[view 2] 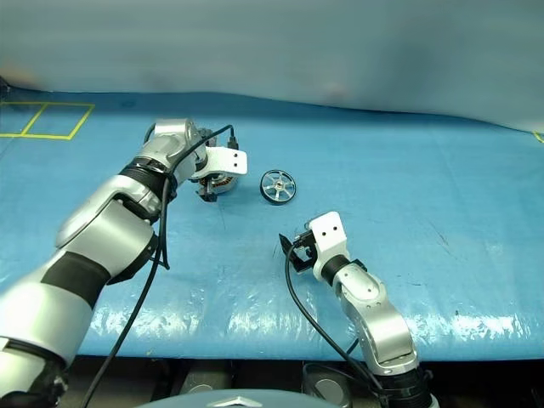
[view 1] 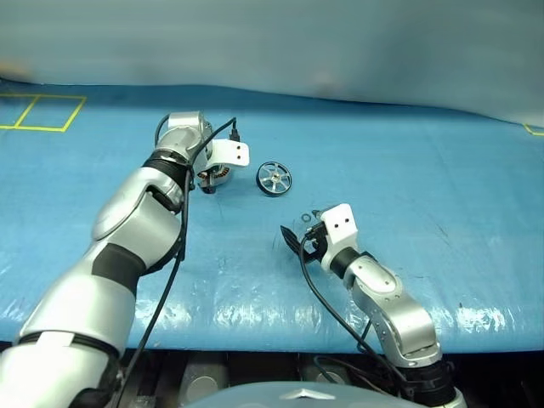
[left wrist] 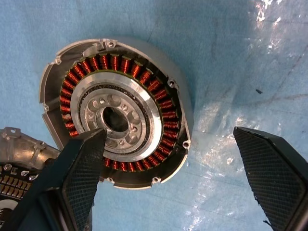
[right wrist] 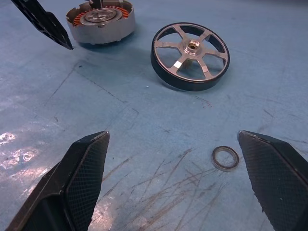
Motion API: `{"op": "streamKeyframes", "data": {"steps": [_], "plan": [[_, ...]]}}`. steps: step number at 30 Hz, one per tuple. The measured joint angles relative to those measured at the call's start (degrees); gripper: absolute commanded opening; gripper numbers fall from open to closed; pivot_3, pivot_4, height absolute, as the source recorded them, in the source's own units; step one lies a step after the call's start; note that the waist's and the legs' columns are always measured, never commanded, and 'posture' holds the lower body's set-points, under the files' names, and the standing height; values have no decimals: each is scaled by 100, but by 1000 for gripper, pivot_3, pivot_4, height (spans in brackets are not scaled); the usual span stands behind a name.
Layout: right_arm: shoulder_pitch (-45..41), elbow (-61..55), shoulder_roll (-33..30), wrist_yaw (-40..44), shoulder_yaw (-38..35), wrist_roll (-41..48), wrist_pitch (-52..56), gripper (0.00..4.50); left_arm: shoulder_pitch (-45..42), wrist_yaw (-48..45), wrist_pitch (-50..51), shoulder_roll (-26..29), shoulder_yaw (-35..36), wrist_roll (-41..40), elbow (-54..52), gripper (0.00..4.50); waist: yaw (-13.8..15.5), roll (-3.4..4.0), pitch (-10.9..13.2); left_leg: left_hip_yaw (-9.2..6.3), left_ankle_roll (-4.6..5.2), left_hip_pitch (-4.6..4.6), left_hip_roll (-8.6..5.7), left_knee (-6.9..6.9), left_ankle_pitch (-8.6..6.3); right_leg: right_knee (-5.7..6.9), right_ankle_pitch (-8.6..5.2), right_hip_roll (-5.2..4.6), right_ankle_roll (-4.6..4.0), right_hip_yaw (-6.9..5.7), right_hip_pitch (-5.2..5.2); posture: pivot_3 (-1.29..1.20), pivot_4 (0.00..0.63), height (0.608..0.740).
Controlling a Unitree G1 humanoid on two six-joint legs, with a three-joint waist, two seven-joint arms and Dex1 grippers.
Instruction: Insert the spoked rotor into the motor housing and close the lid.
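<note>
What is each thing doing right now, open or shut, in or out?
motor housing: open, coils bare, nothing in it
lid: swung open beside the housing
spoked rotor: out, lying on the mat
small ring: loose on the mat
left gripper: jaws open over the housing
right gripper: jaws open, empty

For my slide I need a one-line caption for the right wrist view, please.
Open right end effector above the blue mat, facing the spoked rotor, motor housing and a small loose ring.
</note>
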Motion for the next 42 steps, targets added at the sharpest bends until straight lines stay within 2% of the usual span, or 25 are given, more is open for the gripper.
{"op": "streamKeyframes", "data": {"steps": [10, 21, 24, 30, 31, 38, 42], "plan": [[102, -3, 54, -76, -11, -51, -82, 4482, 12, 41, -49, -10, 59, 215, 156, 4500, 1, 0, 0, -2, 0, 0, 0, 9, 0, 13, 0, 1, 0, 0, 0, 0, 150, 740], [113, 48, 258, -212, -16, -132, -285, 4482, 163, 35, 173, -216, 450, 181, 240, 4500, -4, 2, -1, -3, 0, 5, -1, 13, 1, 20, 0, 1, 0, 0, 6, 0, 150, 740], [156, 54, 275, -234, -20, -135, -336, 4500, 161, -70, 184, -214, 488, 199, 233, 3912, -5, 4, -3, -3, 0, 12, -1, 14, 1, 20, 0, 1, 0, 0, 13, 0, 150, 740], [150, 148, 308, -256, -20, -136, -352, 4500, 125, -494, 464, -246, 606, 201, 183, 1931, -24, 7, -5, -3, 1, 25, -1, 18, 1, 36, -1, 2, -1, 1, 21, 0, 150, 740], [136, 190, 308, -256, -21, -136, -353, 4500, 117, -614, 495, -244, 597, 215, 137, 1794, -27, 8, -6, -3, 1, 32, -1, 19, 1, 40, -2, 1, -3, 1, 26, 0, 150, 740], [23, 247, 297, -239, -35, -135, -354, 4500, 382, -1225, 728, -125, 513, 341, -532, 1795, -59, 14, -10, -3, 1, 67, -2, 18, 2, 90, -29, 2, -15, 3, 40, 0, 150, 740], [-47, 310, 301, -214, -25, -133, -353, 4500, 1010, -1782, 1179, 238, 464, 398, -2037, 1795, -103, 23, -15, -3, 1, 98, -2, 11, 1, 87, -36, 2, -16, 6, 73, 0, 150, 740]]}}
